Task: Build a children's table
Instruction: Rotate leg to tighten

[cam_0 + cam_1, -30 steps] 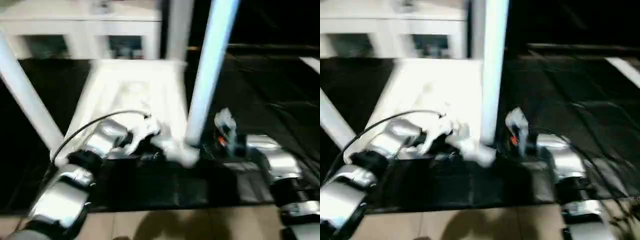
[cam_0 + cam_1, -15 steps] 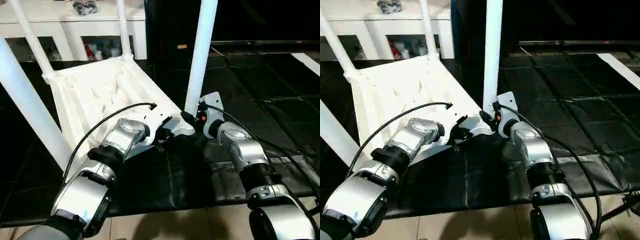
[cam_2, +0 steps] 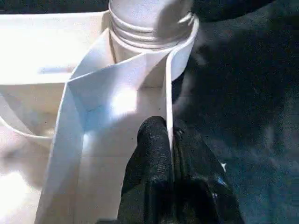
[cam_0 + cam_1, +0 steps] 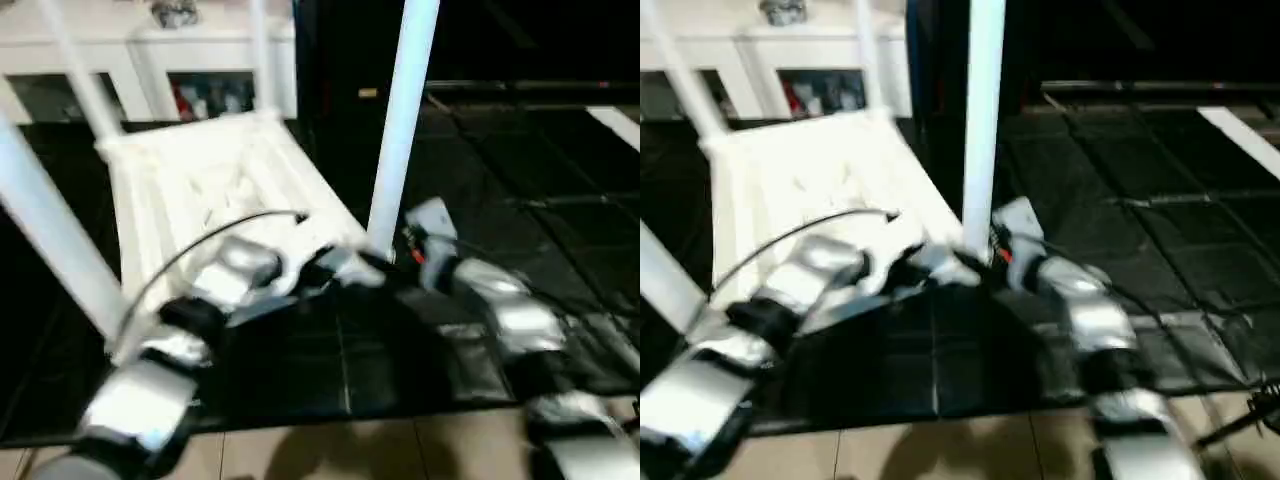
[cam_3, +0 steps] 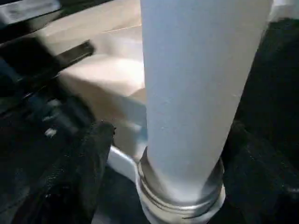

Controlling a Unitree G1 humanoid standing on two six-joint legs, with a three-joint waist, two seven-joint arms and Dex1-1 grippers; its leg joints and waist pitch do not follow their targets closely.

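Note:
The children's table (image 4: 200,180) lies upside down on a black mat, its ribbed underside up and white legs standing in the corner sockets. My left gripper (image 3: 170,154) is shut on the thin rim (image 3: 168,93) of the table top, just short of the near right socket. The leg (image 4: 400,130) in that socket rises straight up. My right gripper (image 5: 180,158) is open around this leg's (image 5: 196,93) base, with one finger (image 5: 88,158) on each side and a gap between them and the leg. Another leg (image 4: 50,230) leans at the near left.
A white cabinet (image 4: 140,50) with glass doors stands behind the table. Black mat (image 4: 520,170) stretches to the right, with a white strip (image 4: 620,125) at its far edge. Tiled floor (image 4: 330,450) runs along the front. Two far legs (image 4: 262,55) rise before the cabinet.
My right gripper's jaws have spread apart around the leg's base. The left gripper keeps its hold on the rim. The head camera has shaken and shifted a little.

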